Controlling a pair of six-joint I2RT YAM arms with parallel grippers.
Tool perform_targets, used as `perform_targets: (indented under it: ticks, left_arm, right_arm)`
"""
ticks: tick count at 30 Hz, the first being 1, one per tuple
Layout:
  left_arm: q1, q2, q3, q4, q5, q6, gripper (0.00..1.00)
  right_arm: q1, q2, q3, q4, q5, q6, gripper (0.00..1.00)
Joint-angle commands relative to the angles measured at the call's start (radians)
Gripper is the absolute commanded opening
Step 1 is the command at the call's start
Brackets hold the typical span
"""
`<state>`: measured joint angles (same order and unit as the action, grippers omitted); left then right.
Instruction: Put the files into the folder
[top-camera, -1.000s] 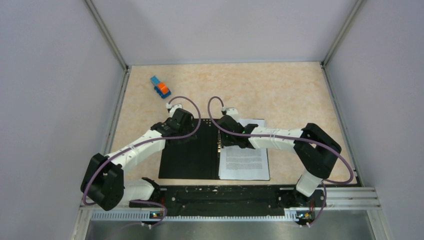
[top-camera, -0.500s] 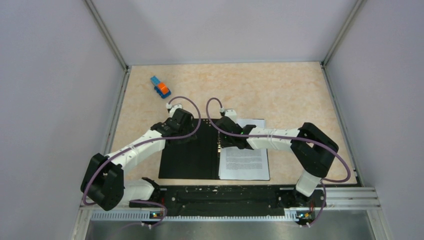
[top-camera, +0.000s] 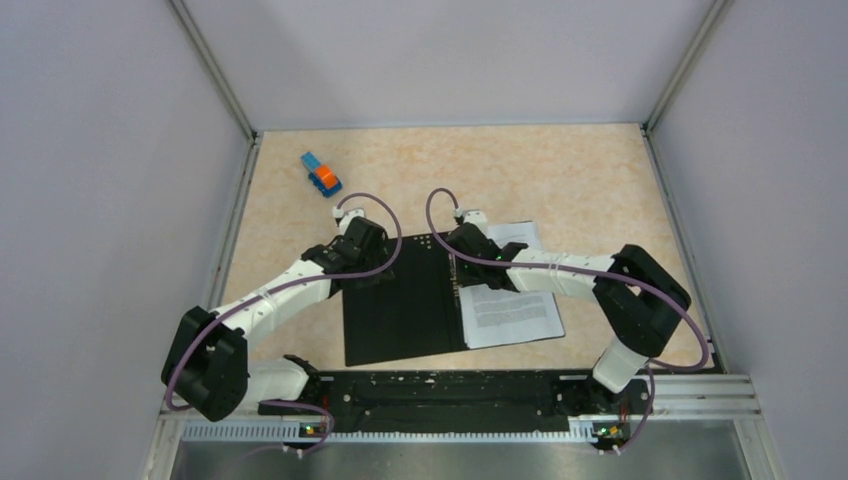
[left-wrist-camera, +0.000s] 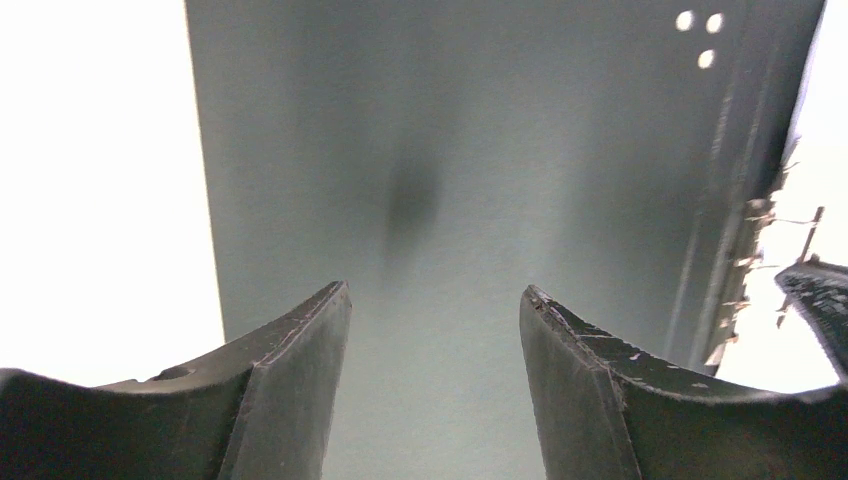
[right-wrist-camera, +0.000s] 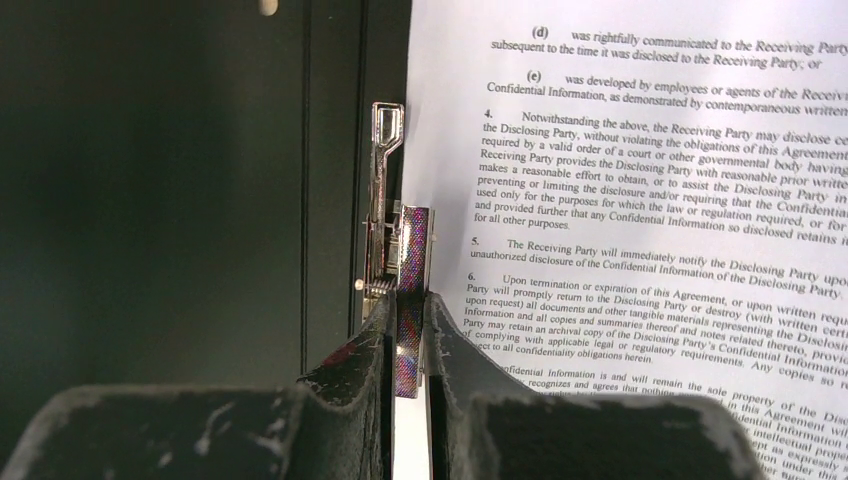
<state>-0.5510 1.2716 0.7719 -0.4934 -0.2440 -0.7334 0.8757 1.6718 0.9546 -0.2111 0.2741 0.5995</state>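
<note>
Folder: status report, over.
Right gripper shut on the spine clip lever. Left gripper open over the folder. Files lie on its right half. Toy block sits well away.

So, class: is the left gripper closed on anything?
No, the left gripper stands open over the folder, holding nothing.

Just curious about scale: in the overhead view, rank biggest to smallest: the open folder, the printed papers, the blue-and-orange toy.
1. folder
2. papers, partly covered
3. toy, clearly smallest
</note>
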Motion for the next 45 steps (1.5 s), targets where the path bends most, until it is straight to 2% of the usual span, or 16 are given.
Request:
perform_targets:
  ticks: [1,6,11,14,19,23,45]
  left_arm:
    - [0.004,0.01,-0.012,0.037,0.025,-0.021,0.68]
    - [0.002,0.047,-0.039,0.079,0.077,-0.049,0.68]
    - [-0.002,0.087,-0.078,0.102,0.053,-0.093,0.68]
    - [-0.003,0.105,-0.094,0.112,0.036,-0.105,0.68]
    - [-0.003,0.134,-0.102,0.112,0.019,-0.121,0.68]
    - [-0.004,0.145,-0.101,0.115,0.018,-0.126,0.68]
    - [-0.004,0.155,-0.099,0.118,0.013,-0.134,0.68]
  right_arm:
    - [-0.07,-0.077,-0.042,-0.019,0.02,-0.093,0.01]
    - [-0.104,-0.096,-0.048,-0.003,-0.008,-0.15,0.01]
    - [-0.104,-0.094,-0.04,-0.004,-0.031,-0.158,0.03]
    - [-0.104,-0.096,-0.039,-0.008,-0.04,-0.155,0.07]
    - [-0.104,-0.116,-0.045,-0.013,-0.047,-0.145,0.21]
    - [-0.104,-0.142,-0.054,-0.017,-0.05,-0.139,0.25]
    - [-0.104,-0.099,-0.063,-0.034,-0.042,-0.118,0.25]
